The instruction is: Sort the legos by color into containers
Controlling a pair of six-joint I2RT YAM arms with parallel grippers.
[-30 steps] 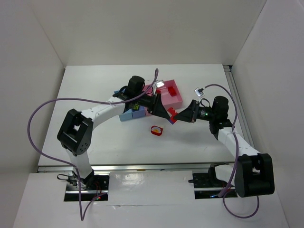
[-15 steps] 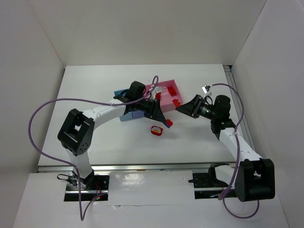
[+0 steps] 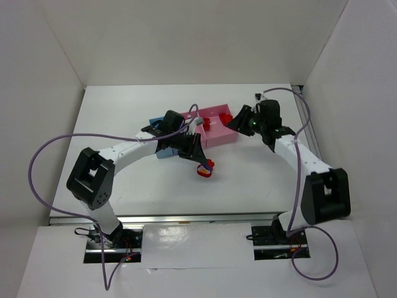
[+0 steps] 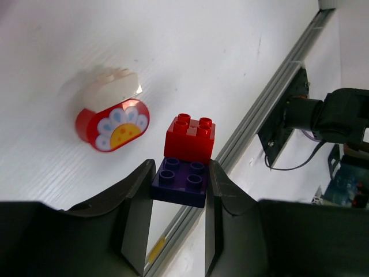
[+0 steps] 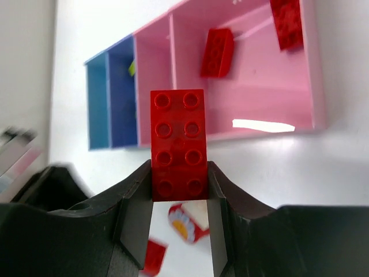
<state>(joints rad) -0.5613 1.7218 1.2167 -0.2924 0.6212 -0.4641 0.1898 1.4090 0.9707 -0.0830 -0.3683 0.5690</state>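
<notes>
right gripper (image 5: 179,173): clamped on a long red brick (image 5: 179,138) and aimed at the big pink tray (image 5: 259,109). I'd guess that's because other red bricks (image 5: 217,52) lie in there.
left gripper (image 4: 180,173): pinching a purple brick (image 4: 180,183) with a small red brick (image 4: 189,138) stuck on top, low beside the red-and-white brick (image 4: 112,118). That stack probably needs splitting.
right arm (image 3: 298,155): stretched forward, wrist at the tray's right end.
left arm (image 3: 133,148): reaches across the middle, wrist tipped down in front of the trays (image 3: 214,127).

Long red brick (image 5: 179,144): smooth glossy plastic. Same for the purple brick (image 4: 180,182) and the small red brick (image 4: 190,138) on it. Pink tray (image 5: 253,98): shiny plastic, bright glare spot. Table (image 4: 190,40): matt white, fine grain lines. Left fingers (image 4: 135,225): matt dark plastic. Edge rail (image 4: 271,95): brushed metal.
</notes>
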